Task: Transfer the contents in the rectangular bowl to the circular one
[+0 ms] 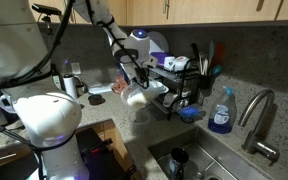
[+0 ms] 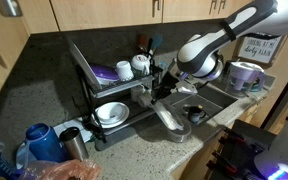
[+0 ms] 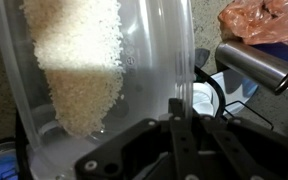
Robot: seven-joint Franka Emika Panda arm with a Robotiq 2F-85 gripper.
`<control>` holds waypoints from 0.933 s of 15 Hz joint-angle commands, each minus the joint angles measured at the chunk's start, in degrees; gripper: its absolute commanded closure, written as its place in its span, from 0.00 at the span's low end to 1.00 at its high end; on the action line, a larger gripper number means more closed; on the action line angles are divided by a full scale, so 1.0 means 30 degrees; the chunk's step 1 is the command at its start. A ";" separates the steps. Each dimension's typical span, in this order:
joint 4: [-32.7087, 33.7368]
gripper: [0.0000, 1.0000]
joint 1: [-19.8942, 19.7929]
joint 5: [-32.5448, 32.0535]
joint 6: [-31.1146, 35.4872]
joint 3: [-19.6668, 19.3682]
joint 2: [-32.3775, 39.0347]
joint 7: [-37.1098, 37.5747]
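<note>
The gripper [image 3: 181, 112] is clamped on the rim of the rectangular bowl [image 3: 149, 60], smooth translucent plastic, held tilted near the wire dish rack [image 2: 104, 92]. Fine white grains [image 3: 79, 70] heap against its wall.

White arm [image 2: 239, 25], black fingers [image 3: 175, 135]

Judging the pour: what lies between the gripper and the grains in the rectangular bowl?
Wrist view: only bare translucent plastic of the rectangular bowl lies between the gripper, shut on it, and the white grains.
</note>
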 commanded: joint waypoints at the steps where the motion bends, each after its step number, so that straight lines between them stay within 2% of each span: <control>1: -0.0775 0.99 0.0442 0.2354 0.1366 -0.0129 -0.0703 -0.1710; 7: -0.0601 0.99 0.0646 0.7014 0.2811 -0.0147 -0.0590 -0.5224; 14: -0.0467 0.99 0.0652 1.2906 0.3471 -0.0115 -0.1134 -1.0373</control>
